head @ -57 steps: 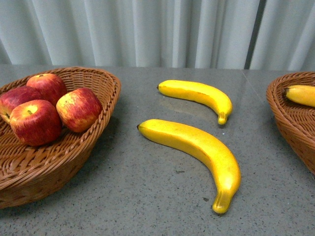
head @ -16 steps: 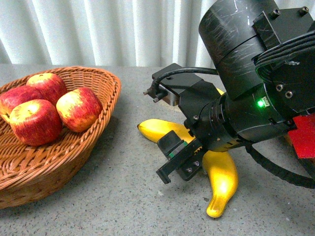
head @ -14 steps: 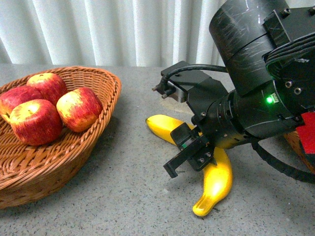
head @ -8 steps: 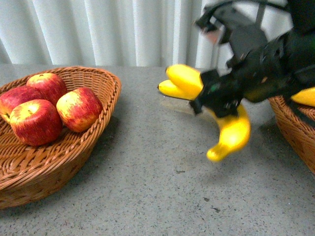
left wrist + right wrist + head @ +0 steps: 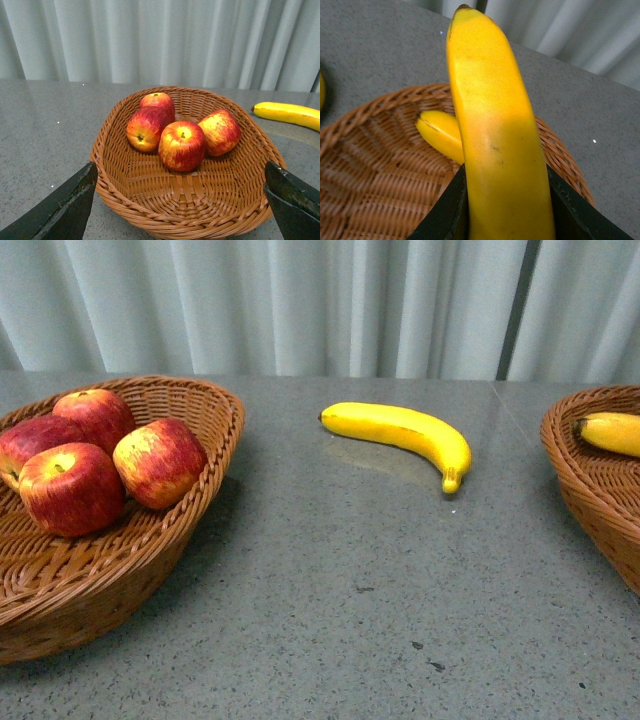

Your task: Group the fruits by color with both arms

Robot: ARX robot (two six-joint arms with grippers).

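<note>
Several red apples (image 5: 160, 462) lie in the left wicker basket (image 5: 150, 560). One banana (image 5: 400, 432) rests on the grey table at mid-back. Neither arm shows in the front view. In the right wrist view my right gripper (image 5: 502, 210) is shut on a banana (image 5: 490, 125), its black fingers (image 5: 445, 215) pressing both sides. That banana hangs over the right basket (image 5: 375, 170), where another banana (image 5: 439, 132) lies. My left gripper (image 5: 180, 200) is open, hovering at the near rim of the apple basket (image 5: 185, 220) with nothing between its fingers (image 5: 65, 210).
The right basket (image 5: 590, 480) sits at the front view's right edge with a banana (image 5: 612, 433) inside. Grey curtains close off the back of the table. Bare tabletop (image 5: 380, 600) lies between the two baskets.
The right arm closed on the nearer banana, lifted it off the table and carried it right, out of the front view. One banana is left on the table.
</note>
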